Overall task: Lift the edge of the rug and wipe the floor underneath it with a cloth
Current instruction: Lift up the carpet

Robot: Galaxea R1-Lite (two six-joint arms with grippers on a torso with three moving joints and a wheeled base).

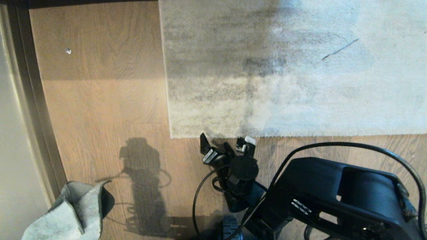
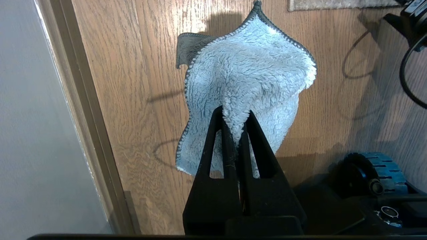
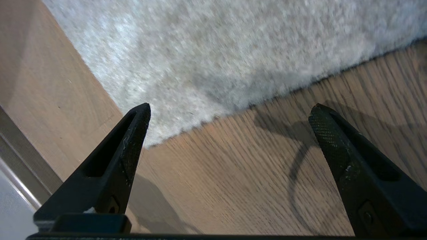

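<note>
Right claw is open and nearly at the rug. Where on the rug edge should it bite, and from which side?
Take the rug edge at its near border just beside the square corner, coming in low from the bare floor. It lies flat, so one finger of the right claw probably has to slide under the pile.

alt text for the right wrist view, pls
The right gripper, jaws wide open and empty, hangs over the wood floor just short of the rug edge, near the rug's square corner. The pale grey rug lies flat, and a dark skirting strip runs along one side.
</note>
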